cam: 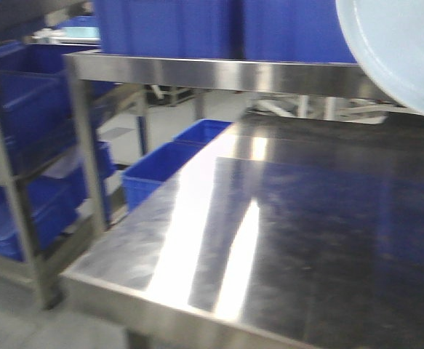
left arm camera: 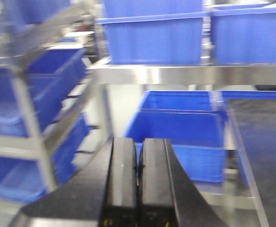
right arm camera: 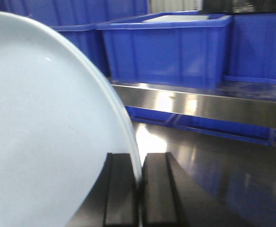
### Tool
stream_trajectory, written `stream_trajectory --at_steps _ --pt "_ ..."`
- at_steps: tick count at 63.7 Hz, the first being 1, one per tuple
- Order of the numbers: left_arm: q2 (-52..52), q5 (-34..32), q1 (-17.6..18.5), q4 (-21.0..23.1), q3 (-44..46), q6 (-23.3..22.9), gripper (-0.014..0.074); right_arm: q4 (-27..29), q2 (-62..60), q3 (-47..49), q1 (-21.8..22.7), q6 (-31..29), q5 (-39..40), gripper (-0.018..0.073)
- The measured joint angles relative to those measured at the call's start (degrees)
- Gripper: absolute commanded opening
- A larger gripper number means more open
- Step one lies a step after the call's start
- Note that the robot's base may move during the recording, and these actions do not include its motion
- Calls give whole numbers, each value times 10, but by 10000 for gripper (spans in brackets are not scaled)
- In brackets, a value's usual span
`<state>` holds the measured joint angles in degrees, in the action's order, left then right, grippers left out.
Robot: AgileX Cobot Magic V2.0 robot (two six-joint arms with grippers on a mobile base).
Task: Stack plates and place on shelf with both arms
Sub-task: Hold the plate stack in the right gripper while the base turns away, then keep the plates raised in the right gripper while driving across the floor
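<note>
The steel counter (cam: 306, 240) fills most of the front view, its flat top glossy, with bright streaks of reflected light running from the near edge toward the back. To its left stands the shelf (cam: 8, 167), a multi-tier steel rack with blue crates (cam: 30, 109) sitting in its tiers; the picture is too blurred to show detail on its uprights. A flat steel rail (cam: 219, 73) crosses above the back of the counter on an upright at its left end, and more large blue crates (cam: 292, 29) stand side by side on it. Two lower crates (cam: 168, 174) sit just beside the counter's left edge, between counter and shelf.

One white plate (cam: 401, 51) shows in the upper right corner of the front view, raised well clear of the counter top and in front of the crates on the rail. In the right wrist view the plate (right arm camera: 43, 127) is tilted steeply, and its rim runs down between the two black fingers. The right hand (right arm camera: 140, 163) is clamped on that rim. Whether a second plate lies against it I cannot tell.

The left hand (left arm camera: 138, 156) holds nothing; its fingers (left arm camera: 123, 184) are drawn together with only a thin slit between them, pointing toward the crates beside the counter.
</note>
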<state>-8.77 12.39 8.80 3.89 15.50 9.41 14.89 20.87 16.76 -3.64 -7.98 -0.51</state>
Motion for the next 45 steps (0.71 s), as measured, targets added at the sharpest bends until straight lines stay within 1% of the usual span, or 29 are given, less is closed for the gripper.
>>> stream_trajectory --at_steps 45 --pt "0 0 0 0 0 0 80 0 0 0 0 0 0 49"
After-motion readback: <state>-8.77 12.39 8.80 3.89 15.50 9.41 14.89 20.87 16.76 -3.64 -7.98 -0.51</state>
